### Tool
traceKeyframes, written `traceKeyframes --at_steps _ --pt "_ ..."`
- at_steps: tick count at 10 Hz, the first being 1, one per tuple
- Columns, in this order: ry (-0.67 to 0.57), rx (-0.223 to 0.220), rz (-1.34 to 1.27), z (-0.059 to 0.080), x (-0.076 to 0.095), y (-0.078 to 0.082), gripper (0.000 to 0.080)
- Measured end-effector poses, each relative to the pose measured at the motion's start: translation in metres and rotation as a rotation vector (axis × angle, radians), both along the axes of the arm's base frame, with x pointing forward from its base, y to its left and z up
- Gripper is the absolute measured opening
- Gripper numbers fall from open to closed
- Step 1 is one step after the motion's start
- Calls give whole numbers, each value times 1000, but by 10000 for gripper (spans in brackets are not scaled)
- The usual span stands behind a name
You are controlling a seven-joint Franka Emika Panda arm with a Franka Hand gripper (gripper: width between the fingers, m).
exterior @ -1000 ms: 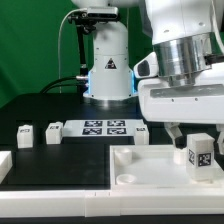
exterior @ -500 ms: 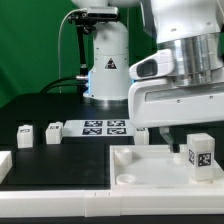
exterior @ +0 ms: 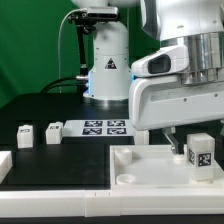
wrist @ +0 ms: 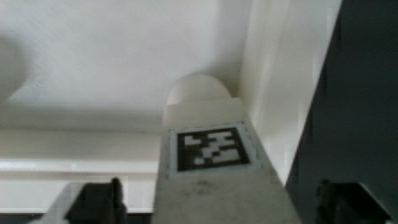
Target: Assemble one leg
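Counted: one end effector (exterior: 198,150), one table piece (exterior: 150,165), four legs. Between the end effector's open fingers (wrist: 98,198), not yet clamped: one leg (exterior: 199,156), tag toward the exterior camera. Long axis upright, along the fingers, rounded end down toward the table piece right beneath. Far from the end effector, toward the exterior view's left, on the bench (exterior: 60,160): a loose leg (exterior: 24,135) and a second loose leg (exterior: 52,131).
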State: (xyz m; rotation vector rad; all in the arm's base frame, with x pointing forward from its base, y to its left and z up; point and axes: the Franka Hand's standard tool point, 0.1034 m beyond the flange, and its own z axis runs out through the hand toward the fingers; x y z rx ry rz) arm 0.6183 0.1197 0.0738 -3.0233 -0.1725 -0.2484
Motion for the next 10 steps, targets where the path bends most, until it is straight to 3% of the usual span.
traceKeyframes --at_steps 1,2,5,10 --pt "0 0 0 0 0 0 448" --pt "0 -1 -1 0 0 -1 289" --pt "2 3 -22 0 0 -2 290" --pt "19 133 -661 -1 2 -6 291"
